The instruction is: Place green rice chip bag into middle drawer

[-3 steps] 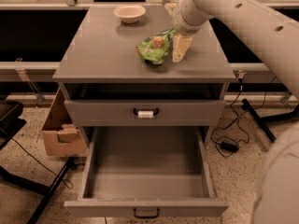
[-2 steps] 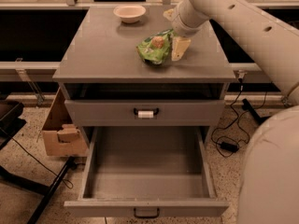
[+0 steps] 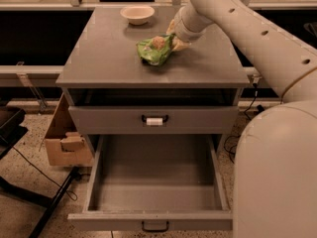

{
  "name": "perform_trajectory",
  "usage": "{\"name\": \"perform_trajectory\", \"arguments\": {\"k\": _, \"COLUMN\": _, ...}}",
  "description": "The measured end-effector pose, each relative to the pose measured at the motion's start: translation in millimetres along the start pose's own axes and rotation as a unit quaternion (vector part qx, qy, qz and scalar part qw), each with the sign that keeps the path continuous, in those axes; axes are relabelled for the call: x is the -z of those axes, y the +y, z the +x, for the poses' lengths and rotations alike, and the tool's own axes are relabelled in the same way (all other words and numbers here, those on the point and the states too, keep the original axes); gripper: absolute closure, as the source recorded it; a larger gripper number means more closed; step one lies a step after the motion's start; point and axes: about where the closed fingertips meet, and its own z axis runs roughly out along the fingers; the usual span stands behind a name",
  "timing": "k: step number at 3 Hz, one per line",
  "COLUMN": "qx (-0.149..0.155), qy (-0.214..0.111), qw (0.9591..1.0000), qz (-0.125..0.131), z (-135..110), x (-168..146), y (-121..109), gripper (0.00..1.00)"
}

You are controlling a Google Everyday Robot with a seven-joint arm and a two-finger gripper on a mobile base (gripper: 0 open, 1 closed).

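Camera view: my gripper (image 3: pixel 176 37) at right end of green rice chip bag (image 3: pixel 154 51) on cabinet top (image 3: pixel 99 58); bag's long axis runs left, away from me; whether I hold it, cannot tell; middle drawer (image 3: pixel 156 180) open below.

Cream tubular arm (image 3: pixel 257 33), dark dimples; pale claw (image 3: pixel 175 42) above cabinet top (image 3: pixel 99 53).

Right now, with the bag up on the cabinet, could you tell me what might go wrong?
The claw sits at the right edge of the green rice chip bag; crumpled foil could slip. The middle drawer lies open far below, so an early drop might miss it.
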Motion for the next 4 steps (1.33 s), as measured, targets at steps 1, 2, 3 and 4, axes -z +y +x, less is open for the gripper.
{"name": "perform_trajectory", "arguments": {"k": 1, "qx": 0.0, "qy": 0.0, "qw": 1.0, "qz": 0.0, "z": 0.0, "x": -0.3, "y": 0.0, "gripper": 0.98}}
{"name": "perform_trajectory", "arguments": {"k": 2, "qx": 0.0, "qy": 0.0, "qw": 1.0, "qz": 0.0, "z": 0.0, "x": -0.2, "y": -0.1, "gripper": 1.0}}
{"name": "perform_trajectory", "arguments": {"k": 3, "qx": 0.019, "qy": 0.009, "qw": 0.9998, "qz": -0.006, "z": -3.9, "x": 20.3, "y": -5.9, "gripper": 1.0}}
{"name": "perform_trajectory", "arguments": {"k": 4, "qx": 0.014, "qy": 0.026, "qw": 0.9996, "qz": -0.003, "z": -10.2, "x": 105.9, "y": 9.7, "gripper": 1.0}}
